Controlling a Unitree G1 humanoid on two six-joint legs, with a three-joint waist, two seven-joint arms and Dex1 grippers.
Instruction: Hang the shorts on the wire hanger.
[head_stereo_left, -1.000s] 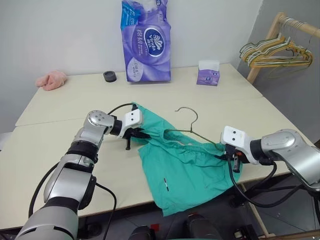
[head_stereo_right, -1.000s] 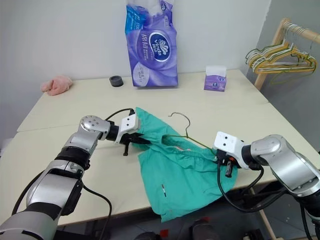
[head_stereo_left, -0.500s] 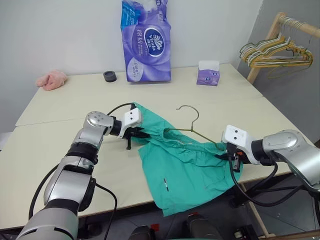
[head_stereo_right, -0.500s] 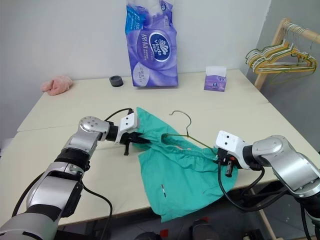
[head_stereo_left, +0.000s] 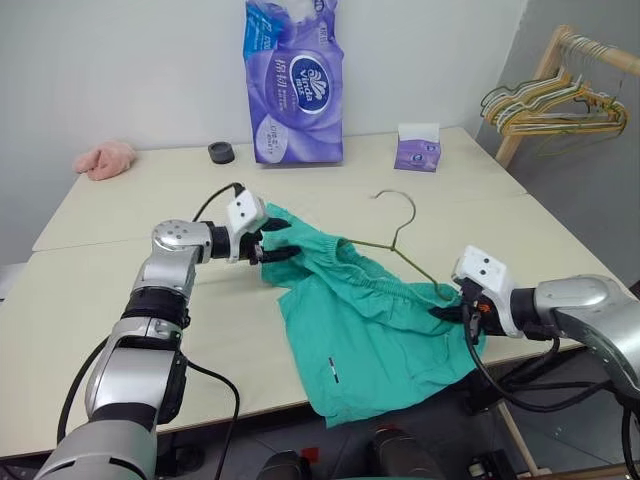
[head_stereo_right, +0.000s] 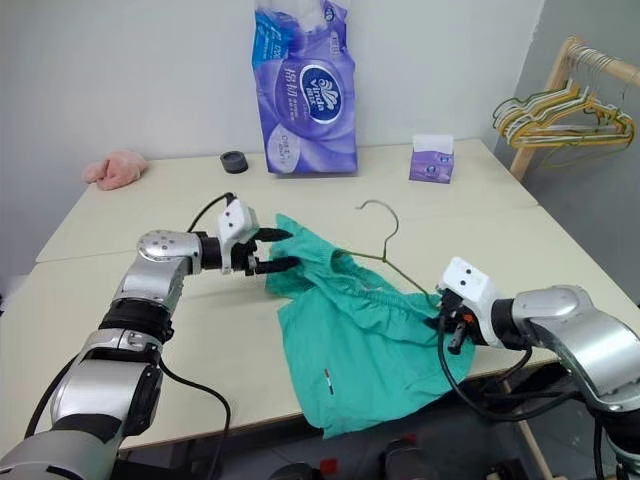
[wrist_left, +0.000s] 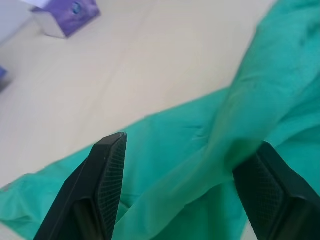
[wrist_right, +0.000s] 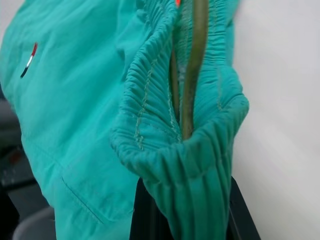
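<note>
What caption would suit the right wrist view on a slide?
The right hand, shut on the waistband of the shorts, with the wire hanger running inside the gathered elastic.

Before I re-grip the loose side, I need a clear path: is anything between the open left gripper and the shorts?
Nothing visible. The left gripper is open right at the shorts, with bare fabric between its fingers.

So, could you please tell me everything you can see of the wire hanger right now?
The wire hanger is thin, dull grey-green metal with a curved hook at the top. The hook and neck stand clear above the table, tilted. One arm slopes down into the gathered waistband of the teal shorts, which covers the rest. The right end effector is shut on the shorts' waistband corner, with the wire running inside it.
</note>
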